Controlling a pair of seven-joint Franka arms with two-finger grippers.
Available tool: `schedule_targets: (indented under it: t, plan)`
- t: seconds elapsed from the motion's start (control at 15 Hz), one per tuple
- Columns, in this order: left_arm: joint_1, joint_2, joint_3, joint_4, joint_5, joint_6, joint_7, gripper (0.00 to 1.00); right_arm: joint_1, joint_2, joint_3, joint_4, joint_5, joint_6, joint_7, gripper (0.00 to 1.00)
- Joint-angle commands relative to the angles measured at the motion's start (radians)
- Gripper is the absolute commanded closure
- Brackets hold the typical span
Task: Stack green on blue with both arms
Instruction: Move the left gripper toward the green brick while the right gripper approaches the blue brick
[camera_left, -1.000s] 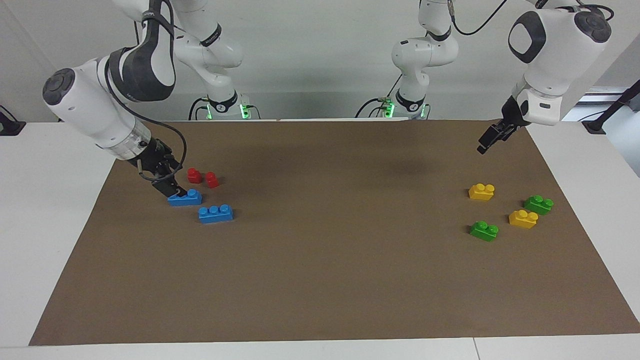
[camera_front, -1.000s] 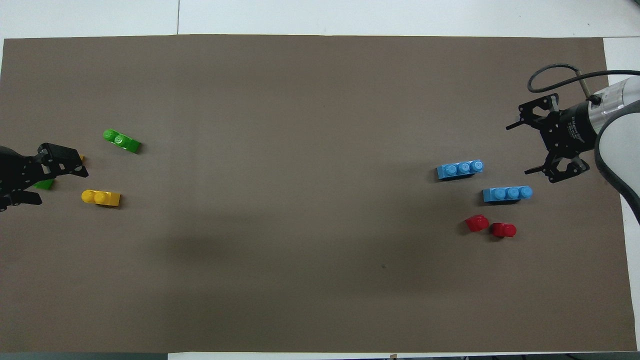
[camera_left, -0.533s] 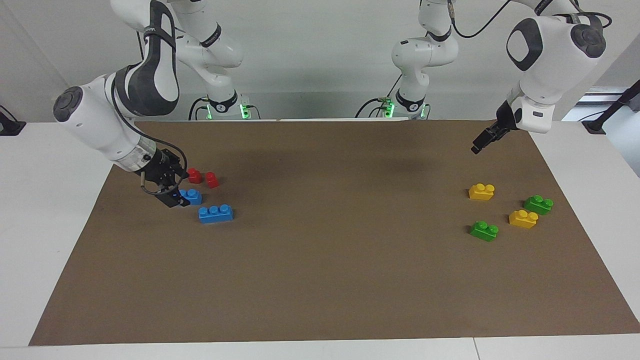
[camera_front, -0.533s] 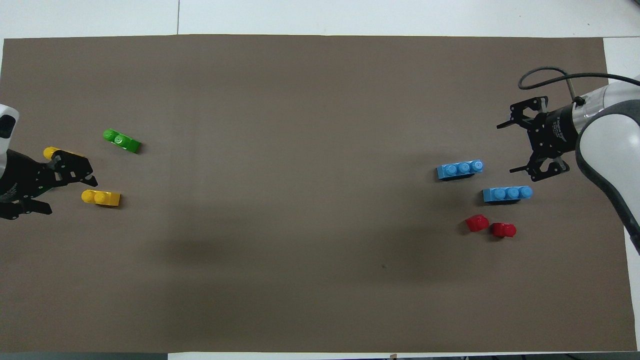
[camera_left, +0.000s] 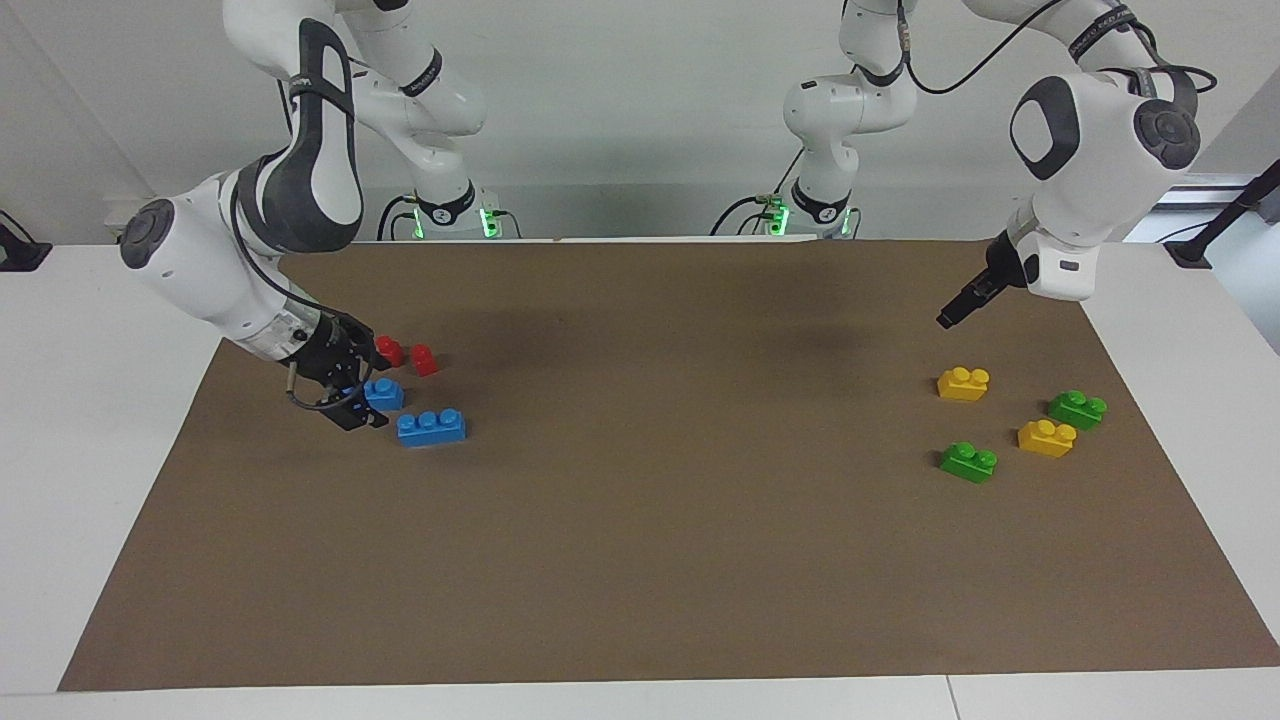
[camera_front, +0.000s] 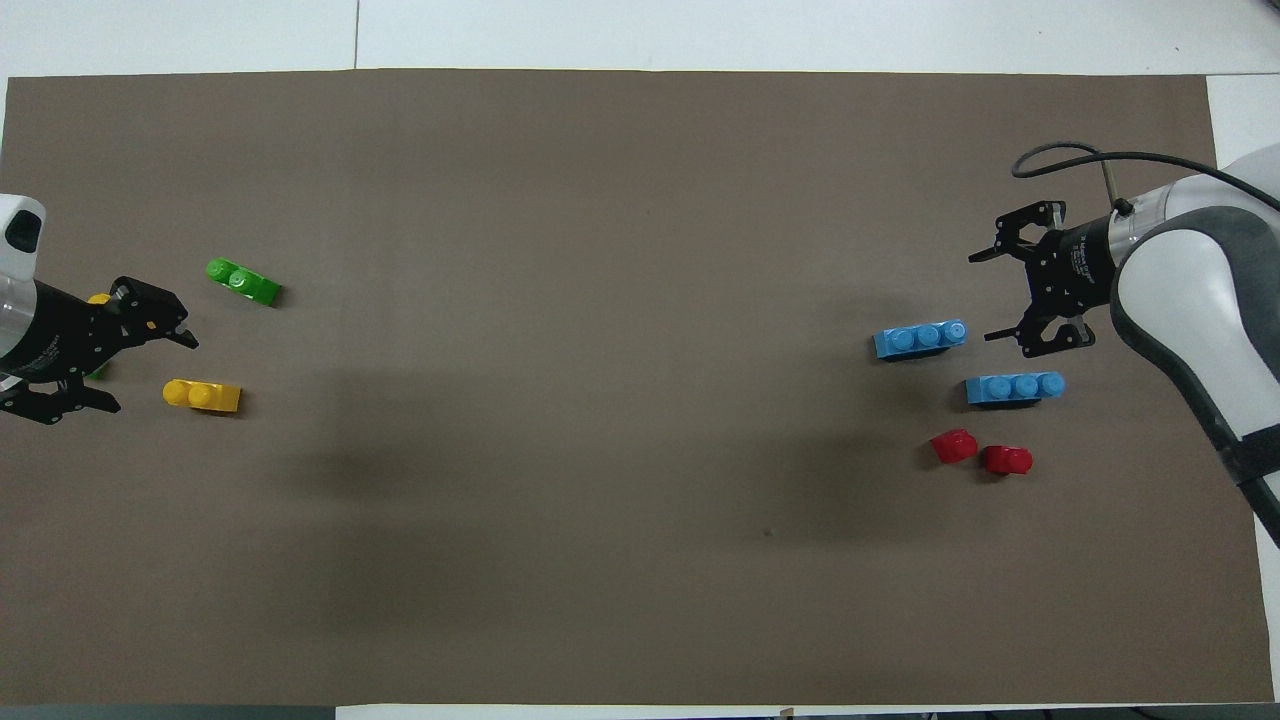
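Two blue bricks lie at the right arm's end of the mat: one (camera_left: 430, 427) (camera_front: 920, 339) farther from the robots, one (camera_left: 385, 393) (camera_front: 1015, 386) nearer, partly covered in the facing view. My right gripper (camera_left: 358, 414) (camera_front: 985, 297) hangs open well above the table beside them, holding nothing. Toward the left arm's end lie two green bricks, one (camera_left: 968, 462) (camera_front: 243, 282) in plain sight and one (camera_left: 1077, 409) almost hidden under the hand from overhead. My left gripper (camera_left: 945, 320) (camera_front: 148, 372) is raised and open, over the mat beside them.
Two small red bricks (camera_left: 389, 350) (camera_left: 424, 360) sit just nearer the robots than the blue ones. Two yellow bricks (camera_left: 963, 383) (camera_left: 1046, 438) lie among the green ones. A brown mat (camera_left: 640, 520) covers the white table.
My right gripper has slid along the blue bricks toward the table's middle and dropped a little. The left gripper has come down and inward. No brick has moved.
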Motion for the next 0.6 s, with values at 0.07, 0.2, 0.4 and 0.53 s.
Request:
schedule_targets:
  t: [0.07,0.2,0.4,0.53]
  plan:
    - [0.009,0.053,-0.004,0.032,-0.013,0.048,-0.069,0.0,-0.009,0.024,0.003,-0.019,0.025,0.025,-0.02,0.05]
    - [0.024,0.07,-0.004,0.036,-0.013,0.072,-0.077,0.0,-0.01,0.023,0.003,-0.031,0.025,0.036,-0.023,0.05]
    - [0.018,0.136,-0.004,0.084,-0.004,0.089,-0.174,0.0,-0.017,0.015,0.003,-0.091,0.061,0.079,-0.084,0.05]
    - [0.023,0.165,-0.006,0.108,-0.006,0.102,-0.182,0.0,-0.017,0.019,0.003,-0.097,0.072,0.08,-0.117,0.05]
